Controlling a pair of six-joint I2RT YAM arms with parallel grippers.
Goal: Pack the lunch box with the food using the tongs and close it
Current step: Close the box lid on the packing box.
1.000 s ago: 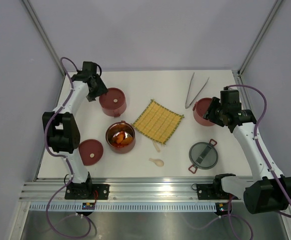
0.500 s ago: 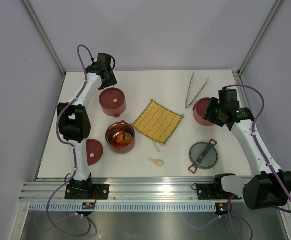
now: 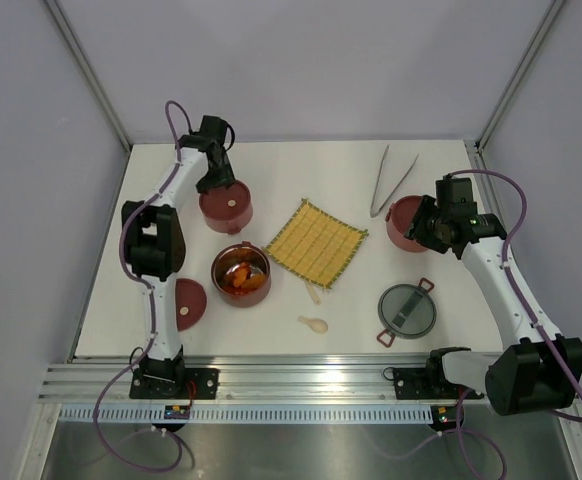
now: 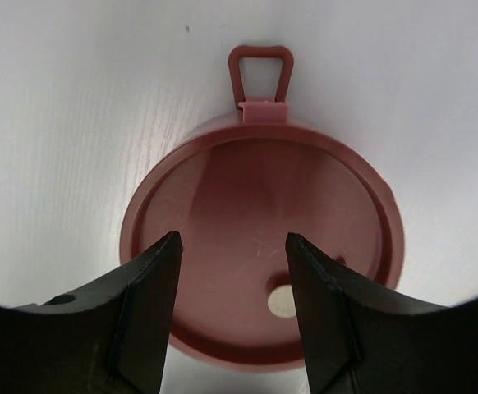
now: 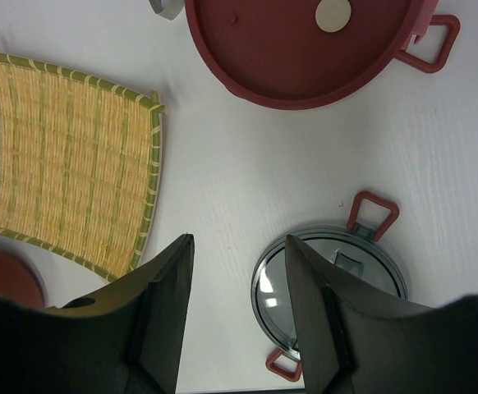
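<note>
**Both jaws open and empty at the lunch box tiers**

In the overhead view, the left jaws hang over the left tier (image 3: 225, 205), a lidded red pot in the upper left of the table (image 3: 301, 170). The left wrist view shows them spread part-way with nothing between them, that tier's red lid (image 4: 247, 205) below. The right jaws, likewise parted and holding nothing, sit at the right tier (image 3: 399, 225), also lidded, at the right of the frame. The tongs (image 3: 393, 180) lie flat on the table just above that tier, their joined end close to its rim. The open tier (image 3: 214, 270), left of centre, holds the food (image 3: 243, 280), orange and red pieces. A loose red lid (image 3: 183, 303) lies at lower left. A yellow mat (image 3: 316, 243) lies in the middle, a grey lid (image 3: 407, 310) with red clips at lower right, and a cream spoon (image 3: 313, 323) at bottom centre.
</note>
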